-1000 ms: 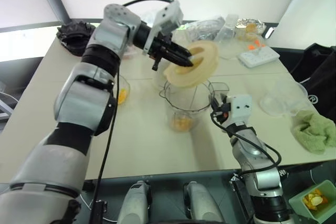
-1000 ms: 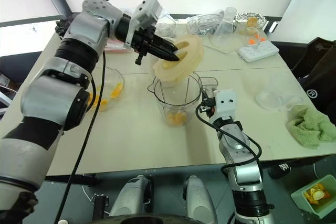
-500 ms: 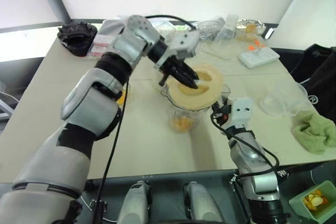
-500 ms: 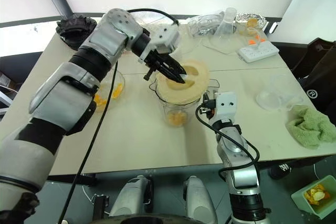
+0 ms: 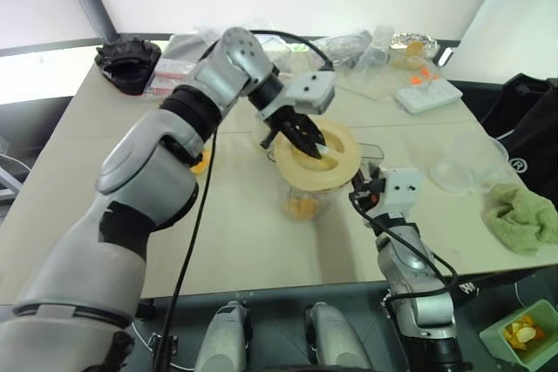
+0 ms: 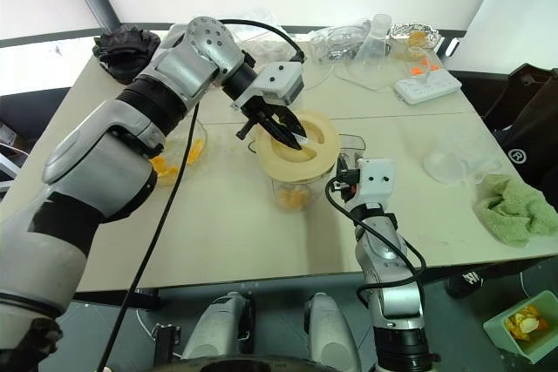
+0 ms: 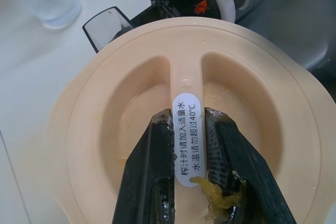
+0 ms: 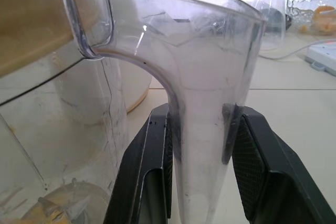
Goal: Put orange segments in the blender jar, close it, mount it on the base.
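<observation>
Jar: you see it upright on the counter near the middle, its rim covered by the lid; the handle faces your right arm.
Segments: several lie in the bottom of the jar, seen through the clear wall; more sit in a shallow clear bowl to the jar's left.
Lid: round, cream, lying nearly level on the jar's rim; its central ridge carries a white label.
Left gripper: your fingers are closed narrowly on the lid's ridge, one on each side, pointing down into the lid's recess; bits of orange pulp cling to the fingertips.
Right gripper: your fingers clasp the jar's handle from both sides, partly open to its width, the gripper roughly level.
Base: a cream-white rounded body shows just behind the jar in the right wrist view; whether it touches the jar you cannot tell.
Power strip: flat, white, at the far right of the counter, well apart from the jar.
Green cloth: crumpled at the counter's right edge, beside an empty clear bowl.
Green tub: below the counter at lower right, holding orange pieces.
</observation>
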Available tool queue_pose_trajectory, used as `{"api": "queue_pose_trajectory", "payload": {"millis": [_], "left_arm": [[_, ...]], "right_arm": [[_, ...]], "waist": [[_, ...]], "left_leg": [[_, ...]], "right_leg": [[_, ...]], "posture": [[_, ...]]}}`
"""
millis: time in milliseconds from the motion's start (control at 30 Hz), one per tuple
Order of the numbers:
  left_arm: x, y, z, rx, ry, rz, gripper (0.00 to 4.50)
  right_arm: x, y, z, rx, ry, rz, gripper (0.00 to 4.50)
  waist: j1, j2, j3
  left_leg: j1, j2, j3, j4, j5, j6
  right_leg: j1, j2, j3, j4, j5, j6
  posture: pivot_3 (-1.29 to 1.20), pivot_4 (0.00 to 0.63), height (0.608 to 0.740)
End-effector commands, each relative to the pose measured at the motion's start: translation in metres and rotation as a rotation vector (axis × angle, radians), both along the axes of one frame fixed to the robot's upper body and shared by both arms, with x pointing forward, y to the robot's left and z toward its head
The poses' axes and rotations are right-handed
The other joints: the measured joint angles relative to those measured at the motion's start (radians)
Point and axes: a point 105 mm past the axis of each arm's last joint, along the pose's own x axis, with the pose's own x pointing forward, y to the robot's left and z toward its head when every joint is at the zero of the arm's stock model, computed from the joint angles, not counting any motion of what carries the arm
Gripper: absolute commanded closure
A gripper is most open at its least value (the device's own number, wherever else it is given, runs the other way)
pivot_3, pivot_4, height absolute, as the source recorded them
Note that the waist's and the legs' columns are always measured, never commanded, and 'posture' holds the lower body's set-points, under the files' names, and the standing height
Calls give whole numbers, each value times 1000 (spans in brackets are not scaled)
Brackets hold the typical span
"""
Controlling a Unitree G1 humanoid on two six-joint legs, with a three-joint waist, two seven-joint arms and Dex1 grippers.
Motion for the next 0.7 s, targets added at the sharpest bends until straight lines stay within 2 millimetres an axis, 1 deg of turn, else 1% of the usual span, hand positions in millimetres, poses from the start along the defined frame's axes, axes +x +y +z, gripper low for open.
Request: {"api": "queue_pose_trajectory", "payload": {"millis": [33, 133, 233, 333, 533, 700], "left_arm": [[-2, 3, -26, 96, 32, -6, 4088], [-3, 3, -30, 97, 61, 5, 4088], [-1, 2, -33, 99, 125, 75, 4088], [4, 0, -37, 101, 143, 152, 4088], [7, -3, -40, 129, 185, 287, 4088], [14, -4, -47, 150, 165, 435, 4088]], "right_arm": [[-1, 3, 30, 68, -134, 18, 3373], [-2, 6, 34, 89, -158, 36, 3373], [-3, 8, 39, 103, -184, 52, 3373], [-5, 8, 43, 114, -212, 59, 3373], [-6, 13, 43, 101, -225, 84, 3373], [-8, 15, 43, 106, -224, 90, 3373]], "waist": [[-1, 0, 0], [-1, 0, 0], [-1, 0, 0], [1, 0, 0], [2, 0, 0], [3, 0, 0]], "left_leg": [[0, 0, 0, 0, 0, 0], [0, 0, 0, 0, 0, 0], [0, 0, 0, 0, 0, 0], [0, 0, 0, 0, 0, 0], [-1, 0, 0, 0, 0, 0], [-1, 0, 0, 0, 0, 0]], "right_leg": [[0, 0, 0, 0, 0, 0], [0, 0, 0, 0, 0, 0], [0, 0, 0, 0, 0, 0], [0, 0, 0, 0, 0, 0], [0, 0, 0, -1, 0, 0], [0, 0, 0, -1, 0, 0]], "posture": [[0, 150, 740], [0, 150, 740], [0, 150, 740], [0, 150, 740], [0, 150, 740], [0, 150, 740]]}}
